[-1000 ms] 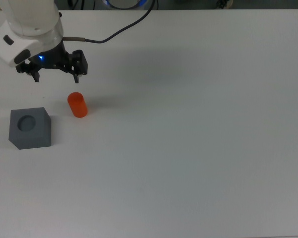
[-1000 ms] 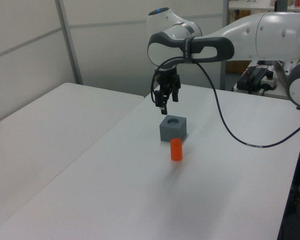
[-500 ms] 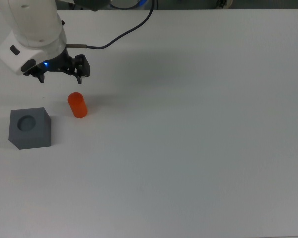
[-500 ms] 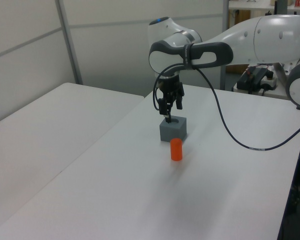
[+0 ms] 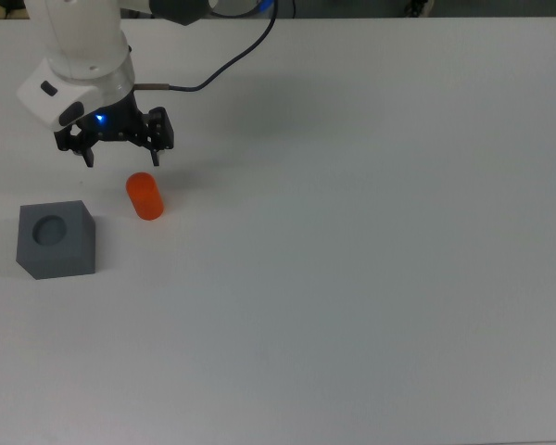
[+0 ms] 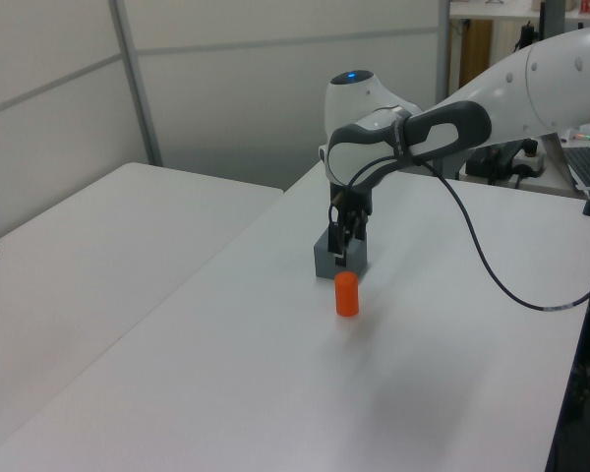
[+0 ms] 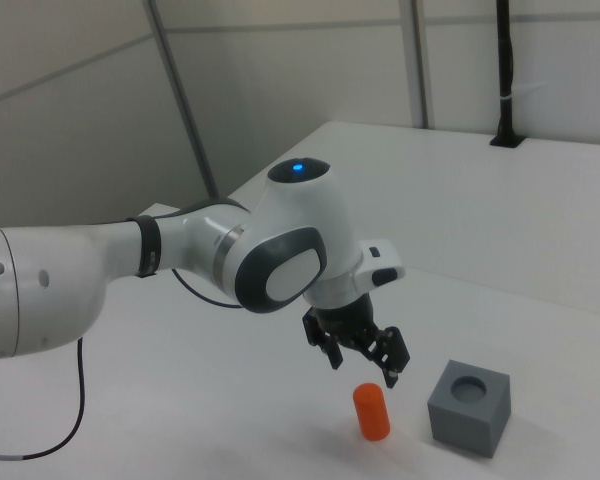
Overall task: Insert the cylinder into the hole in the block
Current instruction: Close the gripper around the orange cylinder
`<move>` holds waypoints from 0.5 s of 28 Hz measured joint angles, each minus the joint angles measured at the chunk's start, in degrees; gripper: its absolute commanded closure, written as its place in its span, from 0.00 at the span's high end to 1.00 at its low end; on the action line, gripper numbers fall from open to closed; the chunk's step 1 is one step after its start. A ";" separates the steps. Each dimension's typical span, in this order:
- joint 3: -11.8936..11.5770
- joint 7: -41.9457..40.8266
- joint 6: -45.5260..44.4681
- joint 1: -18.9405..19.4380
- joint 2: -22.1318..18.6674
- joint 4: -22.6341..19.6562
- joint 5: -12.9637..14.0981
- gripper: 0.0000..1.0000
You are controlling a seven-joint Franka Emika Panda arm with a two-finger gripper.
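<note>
The claw (image 5: 119, 155) is being held above the tabletop (image 5: 371, 278) with its fingers spread apart and nothing between them, just beyond the cylinder (image 5: 145, 197) toward the top view's upper left. The cylinder is being seen standing upright on the tabletop, its long axis vertical and its flat top facing up, just to the top view's right of the block (image 5: 56, 240) but not touching it. The hole (image 5: 49, 230) is being shown empty and facing upward.

Several risks are being judged from this layout. If the claw is being lowered off-centre, one fingertip is likely to strike the cylinder's top or side and tip it over, after which it could be rolled away across the smooth tabletop. With the block so near, a finger could also be knocked against it during the descent, shifting the hole. A grip taken too high or tilted is being judged likely to leave the cylinder skewed, so that it jams on the hole's rim.
</note>
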 measured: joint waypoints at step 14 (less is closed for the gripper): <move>1.65 -0.53 4.63 0.18 4.77 -1.67 -0.16 1.00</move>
